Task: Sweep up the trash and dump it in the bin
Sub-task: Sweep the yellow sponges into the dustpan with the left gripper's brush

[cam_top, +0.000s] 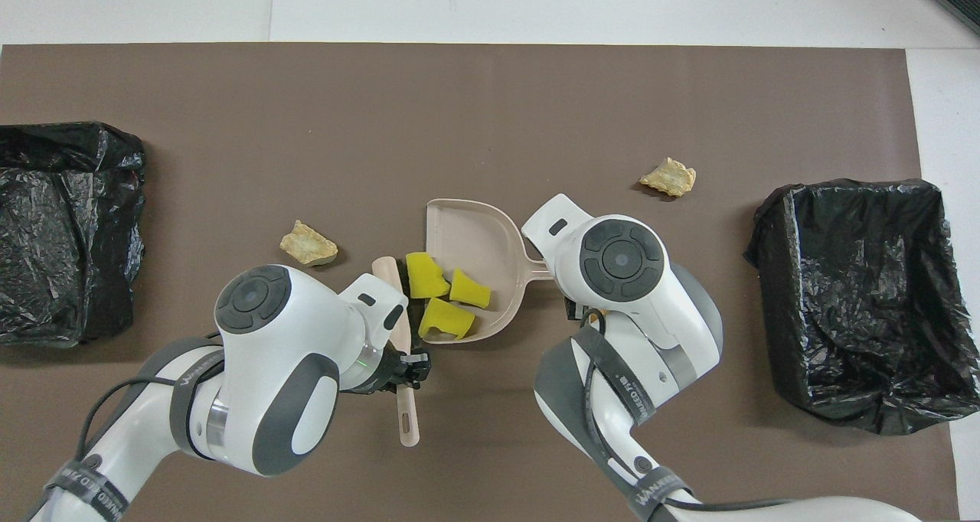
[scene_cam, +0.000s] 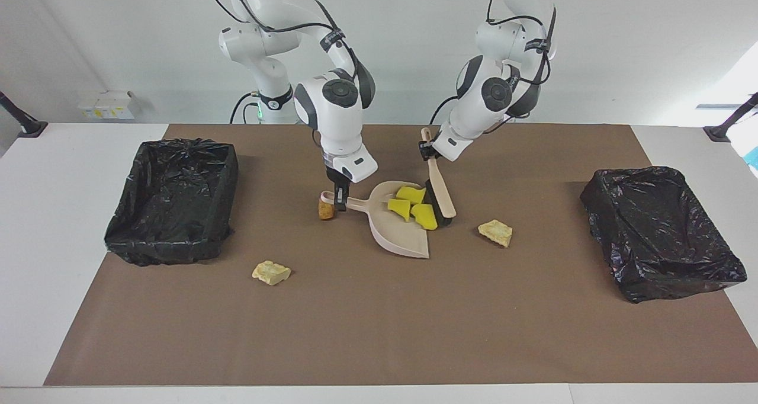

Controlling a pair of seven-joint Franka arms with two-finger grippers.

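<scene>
Three sponge chunks (scene_cam: 413, 205) in dustpan (scene_cam: 391, 235), mid-frame; right tool (scene_cam: 339, 204) clamped on its handle, left tool (scene_cam: 427, 150) apparently clamped on brush (scene_cam: 440, 189); bread lump (scene_cam: 496, 232) just lower-right.

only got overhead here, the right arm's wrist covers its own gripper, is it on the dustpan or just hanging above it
observer: it is down on it. In the facing view the right gripper is lowered onto the handle of the dustpan, with its fingers closed around the handle near the end.

operator: ok and i count five scraps, three sponge bits and two pale lumps, is that all of it

observer: no, there is a sixth. An orange-brown lump sits on the mat right beside the end of the handle, under the right arm where the overhead view cannot show it.
</scene>
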